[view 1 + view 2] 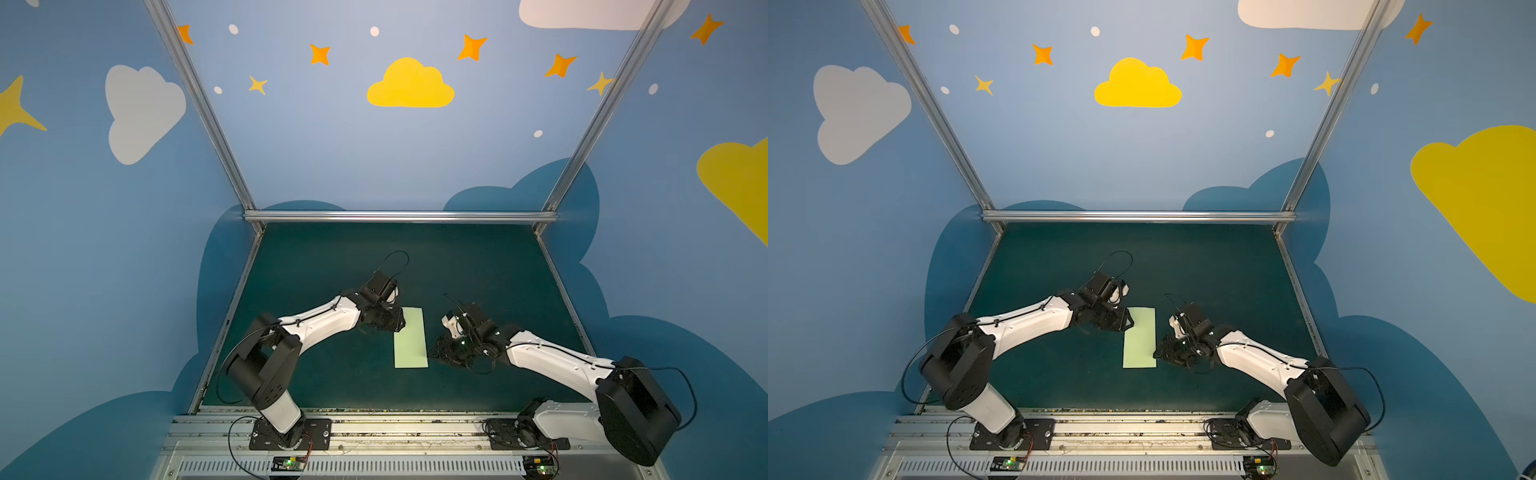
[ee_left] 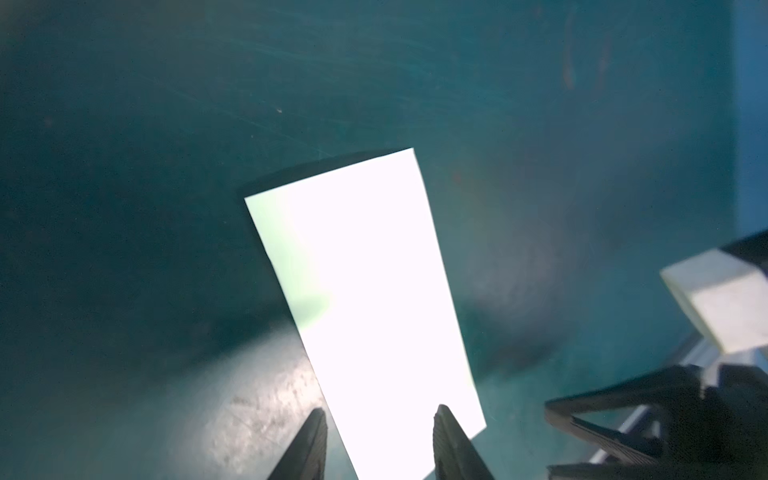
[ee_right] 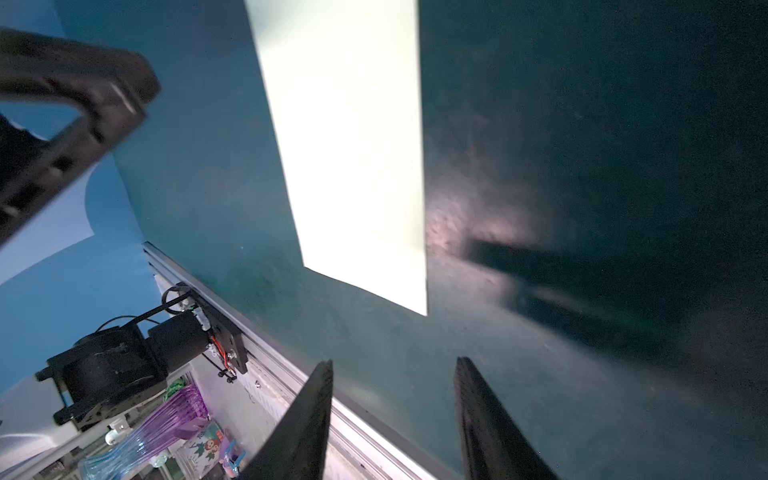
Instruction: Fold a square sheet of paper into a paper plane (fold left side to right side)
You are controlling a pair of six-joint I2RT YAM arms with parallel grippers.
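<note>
The sheet of paper [image 1: 410, 337] [image 1: 1139, 337] is pale green and lies flat on the dark green mat as a narrow upright rectangle, about half as wide as long. No paper plane shape is in view. My left gripper [image 1: 398, 325] [image 1: 1128, 322] hovers at the paper's far left corner. In the left wrist view the left gripper [image 2: 380, 408] is open, one finger over the paper [image 2: 365, 291] and one over the mat. My right gripper [image 1: 434, 353] [image 1: 1158, 353] sits just beside the paper's near right edge. The right gripper [image 3: 395, 360] is open over bare mat, short of the paper's corner [image 3: 349, 145].
The mat [image 1: 478, 266] is fenced by aluminium rails at the back [image 1: 399, 216] and sides, with a slotted rail [image 1: 374, 428] in front carrying both arm bases. Past the table edge, the right wrist view shows a purple plastic bag and small clutter.
</note>
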